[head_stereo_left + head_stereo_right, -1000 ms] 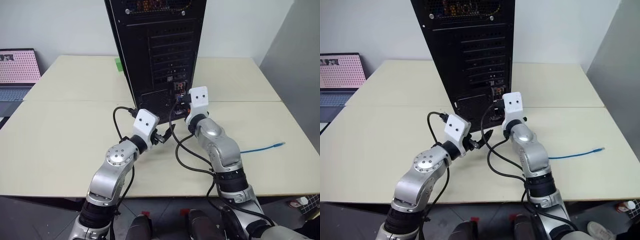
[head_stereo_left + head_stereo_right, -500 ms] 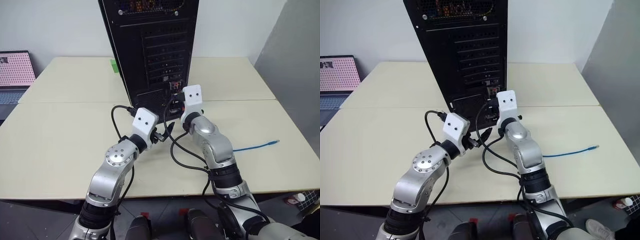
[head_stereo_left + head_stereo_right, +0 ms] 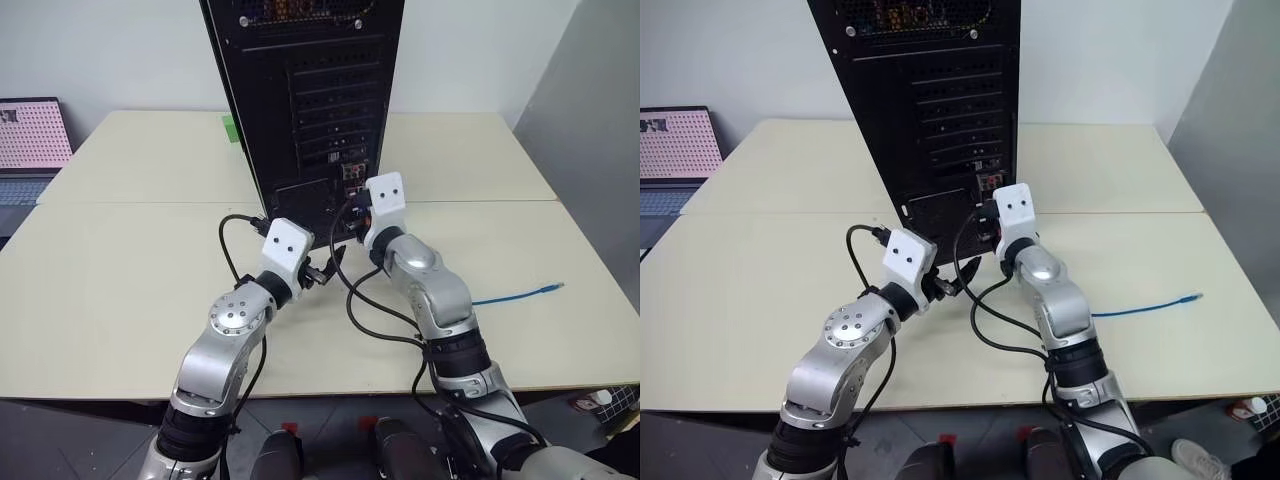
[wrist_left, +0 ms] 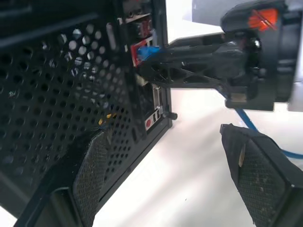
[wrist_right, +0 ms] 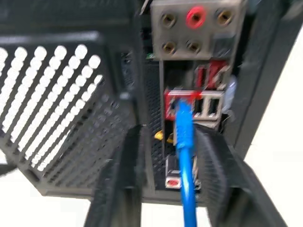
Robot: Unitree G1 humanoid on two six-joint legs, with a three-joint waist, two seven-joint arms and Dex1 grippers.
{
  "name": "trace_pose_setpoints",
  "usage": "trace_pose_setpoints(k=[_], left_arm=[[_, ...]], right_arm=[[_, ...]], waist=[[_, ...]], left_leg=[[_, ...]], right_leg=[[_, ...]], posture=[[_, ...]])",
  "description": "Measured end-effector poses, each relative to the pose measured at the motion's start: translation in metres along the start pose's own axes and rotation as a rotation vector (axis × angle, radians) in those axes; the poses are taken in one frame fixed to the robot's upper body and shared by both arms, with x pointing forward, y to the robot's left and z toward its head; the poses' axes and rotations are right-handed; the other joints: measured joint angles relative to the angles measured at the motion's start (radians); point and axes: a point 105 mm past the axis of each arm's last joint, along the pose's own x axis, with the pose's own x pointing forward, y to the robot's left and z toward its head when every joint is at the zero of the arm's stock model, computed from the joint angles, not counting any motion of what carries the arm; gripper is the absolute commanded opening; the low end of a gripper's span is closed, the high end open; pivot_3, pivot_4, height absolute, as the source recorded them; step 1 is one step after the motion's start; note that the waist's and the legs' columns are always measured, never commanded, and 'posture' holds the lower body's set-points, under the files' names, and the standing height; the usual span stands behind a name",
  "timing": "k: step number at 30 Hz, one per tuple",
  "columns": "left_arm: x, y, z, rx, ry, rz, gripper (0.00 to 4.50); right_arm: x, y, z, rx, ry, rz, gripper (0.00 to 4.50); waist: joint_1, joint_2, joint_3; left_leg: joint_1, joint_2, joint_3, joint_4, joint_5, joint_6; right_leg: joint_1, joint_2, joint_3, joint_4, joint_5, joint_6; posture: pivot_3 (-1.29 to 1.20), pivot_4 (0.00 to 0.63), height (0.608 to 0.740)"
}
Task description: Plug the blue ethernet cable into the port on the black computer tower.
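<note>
The black computer tower [image 3: 310, 90] stands upright mid-table, rear panel toward me. The blue ethernet cable [image 5: 185, 156] runs between my right gripper's fingers, and its plug sits in the port [image 5: 176, 103] among the red and silver connectors. The cable's free end [image 3: 545, 288] lies on the table to the right. My right gripper [image 5: 168, 137] is up against the rear panel, its fingers [image 5: 120, 184] spread on either side of the cable, open. My left gripper [image 4: 165, 135] hovers open and empty beside the tower's lower corner, just left of the right gripper [image 4: 189, 66].
A laptop [image 3: 30, 140] with a pink screen sits at the table's far left. A small green object [image 3: 233, 128] lies behind the tower. Black robot wires [image 3: 365, 310] loop over the table between my arms. A grey panel [image 3: 600, 120] stands at the right.
The camera has shifted a little. My right hand stays at the tower's rear connectors with a slight turn of the wrist. The left arm has kept still.
</note>
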Motion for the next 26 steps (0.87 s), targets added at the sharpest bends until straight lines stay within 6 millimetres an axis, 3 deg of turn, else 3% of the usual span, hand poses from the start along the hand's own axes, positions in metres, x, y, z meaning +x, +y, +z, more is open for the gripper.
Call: trace_pose_setpoints(k=[4,10,16,19,26], left_arm=[[-0.006,0.009,-0.004,0.011,0.018,0.018,3.89],[-0.019,0.024,-0.012,0.051,0.081,-0.019,3.89],[-0.046,0.052,-0.009,0.125,0.142,-0.096,3.89],[-0.053,0.063,-0.007,0.132,0.15,-0.097,3.89],[-0.063,0.068,-0.003,0.114,0.158,-0.192,3.89]], right_arm=[[-0.016,-0.003,-0.005,-0.028,-0.001,0.046,3.29],[-0.045,-0.007,0.011,-0.074,-0.074,0.172,4.45],[-0.085,-0.028,0.017,-0.105,-0.086,0.335,4.45],[-0.093,-0.034,0.019,-0.104,-0.085,0.364,4.45],[-0.106,-0.048,0.026,-0.113,-0.08,0.405,4.45]], waist=[[0.0,0.0,0.0],[-0.001,0.0,0.0],[-0.001,0.0,0.0],[-0.002,0.0,0.0],[0.0,0.0,0.001]], left_leg=[[-0.002,0.0,0.0,0.0,0.0,0.0],[-0.001,0.0,0.0,0.001,0.0,0.0],[-0.001,0.0,0.001,0.0,0.0,0.0],[-0.001,0.0,0.001,0.0,0.0,0.0],[-0.001,0.0,0.001,0.001,0.0,0.0]], right_leg=[[-0.003,0.0,0.0,0.001,0.0,0.0],[-0.003,0.0,0.0,0.003,0.0,0.0],[-0.003,0.0,0.0,0.002,-0.002,-0.004],[-0.003,0.0,0.0,0.002,-0.003,-0.005],[-0.003,0.0,0.0,0.002,-0.003,-0.005]], posture=[[0.0,0.15,0.74],[0.0,0.15,0.74],[0.0,0.15,0.74],[0.0,0.15,0.74],[0.0,0.15,0.74]])
